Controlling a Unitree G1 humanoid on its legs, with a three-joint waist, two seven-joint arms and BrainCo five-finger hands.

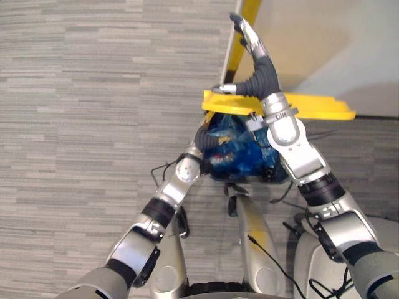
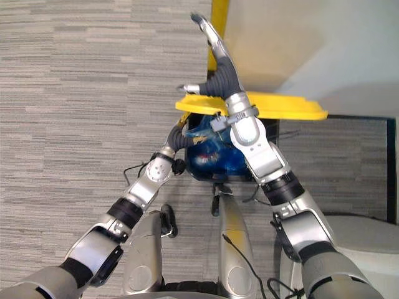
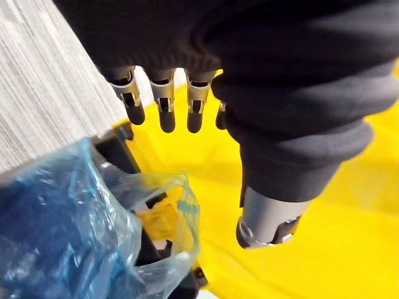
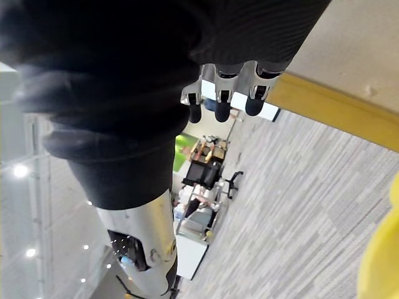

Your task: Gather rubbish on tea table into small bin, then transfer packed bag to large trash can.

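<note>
The packed blue bag [image 1: 235, 154] sits in the mouth of the large trash can [image 3: 118, 152], bulging just under the raised yellow lid [image 1: 318, 109]. Our left hand [image 3: 162, 106] hangs right beside the bag under the lid, fingers loosely extended and, as far as we can see, gripping nothing. Our right hand [image 1: 262, 71] is up against the lid's edge, fingers straight and spread wide, thumb out over the yellow plastic. Grey carpet [image 1: 93, 93] lies all around. We judge the transfer nearly finished: what remains is drawing the left hand clear and lowering the lid
</note>
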